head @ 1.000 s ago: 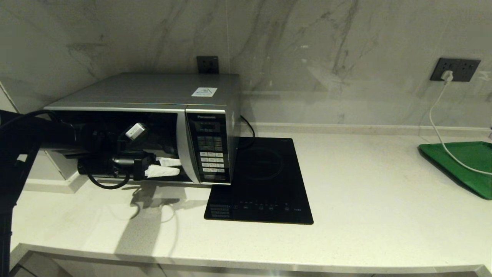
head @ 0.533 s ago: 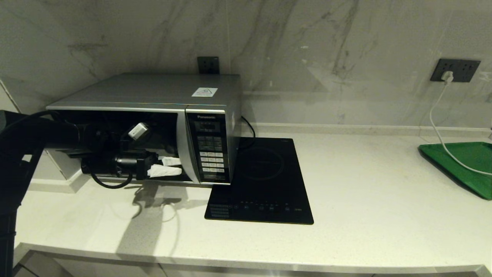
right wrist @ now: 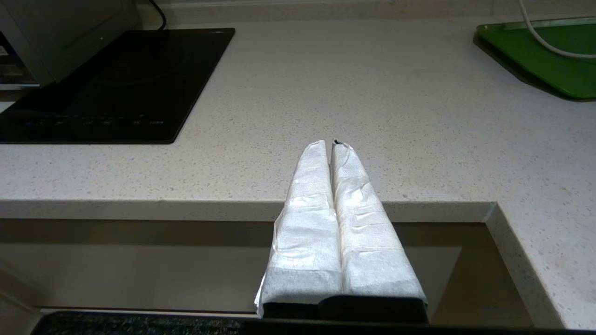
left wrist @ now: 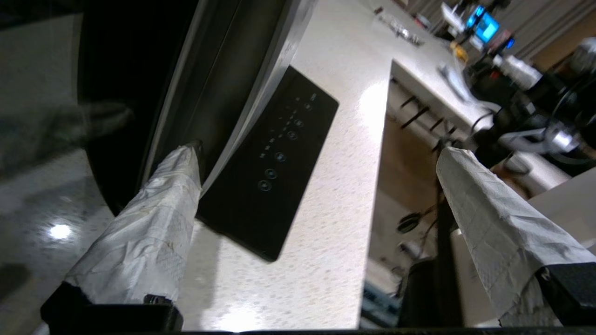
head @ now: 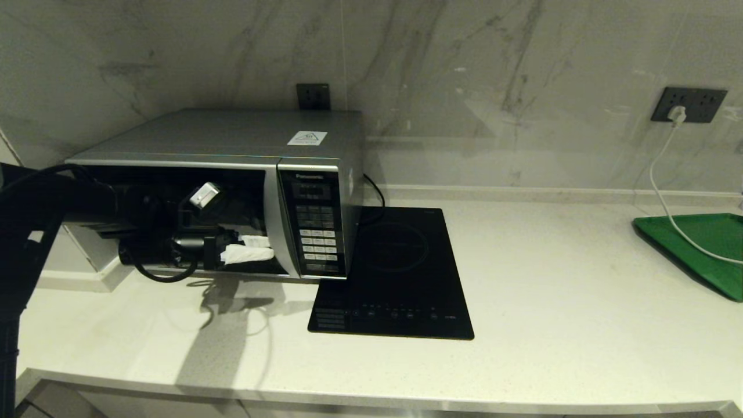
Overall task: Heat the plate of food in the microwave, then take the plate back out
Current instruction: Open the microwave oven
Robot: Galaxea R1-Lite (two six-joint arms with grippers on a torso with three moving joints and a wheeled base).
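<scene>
Spread left gripper [left wrist: 316, 158] beside microwave [left wrist: 223, 70] door

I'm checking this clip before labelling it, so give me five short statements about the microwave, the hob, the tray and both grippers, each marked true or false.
1. The left gripper is open in front of the boxy silver microwave, near the door's edge. True.
2. The right gripper is open. False: its white-wrapped fingers are pressed together, holding nothing.
3. The flat black glass induction hob lies on the pale speckled counter, right of the microwave. True.
4. The lilac plate of food sits on the green rectangular tray. False: no plate is visible; only a white cable crosses the tray.
5. The microwave's keypad is left of its door. False: it is on the right.
</scene>
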